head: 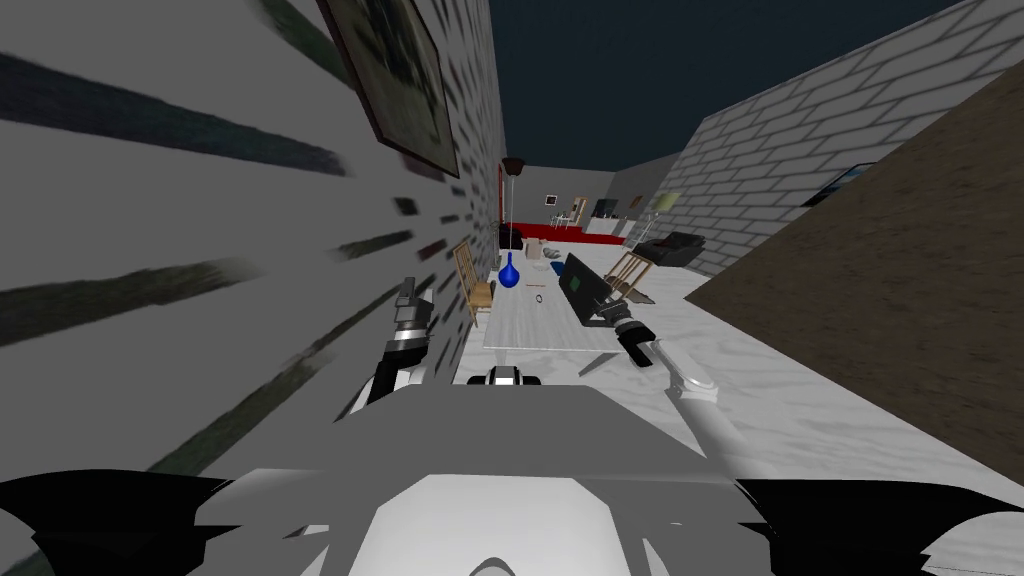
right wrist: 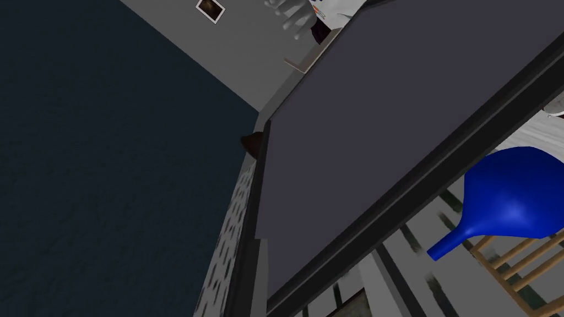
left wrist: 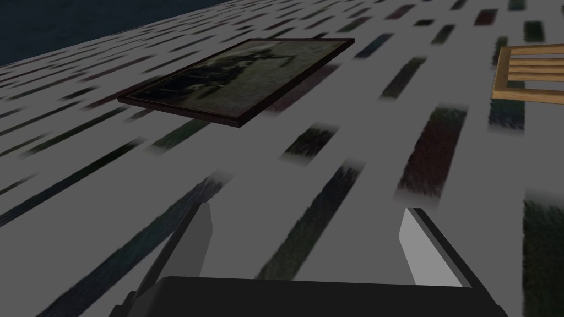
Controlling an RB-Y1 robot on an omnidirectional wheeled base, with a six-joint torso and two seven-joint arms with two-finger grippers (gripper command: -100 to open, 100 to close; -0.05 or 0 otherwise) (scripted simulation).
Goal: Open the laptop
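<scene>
Laptop stands on the white table with its lid raised, right of the blue vase; right gripper is at its near edge, and whether it grips anything cannot be told; left gripper is wide open, empty, raised beside the wall.

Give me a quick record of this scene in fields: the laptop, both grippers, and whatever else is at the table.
laptop: on the white table, toward its right side; lid looks raised
right gripper: at the laptop's near end, the dark lid close before its camera
left gripper: jaws open, holding nothing, up to the left of the table
blue vase: upright on the table, left of the laptop, apart from it
wooden chair: at the table's left side
</scene>
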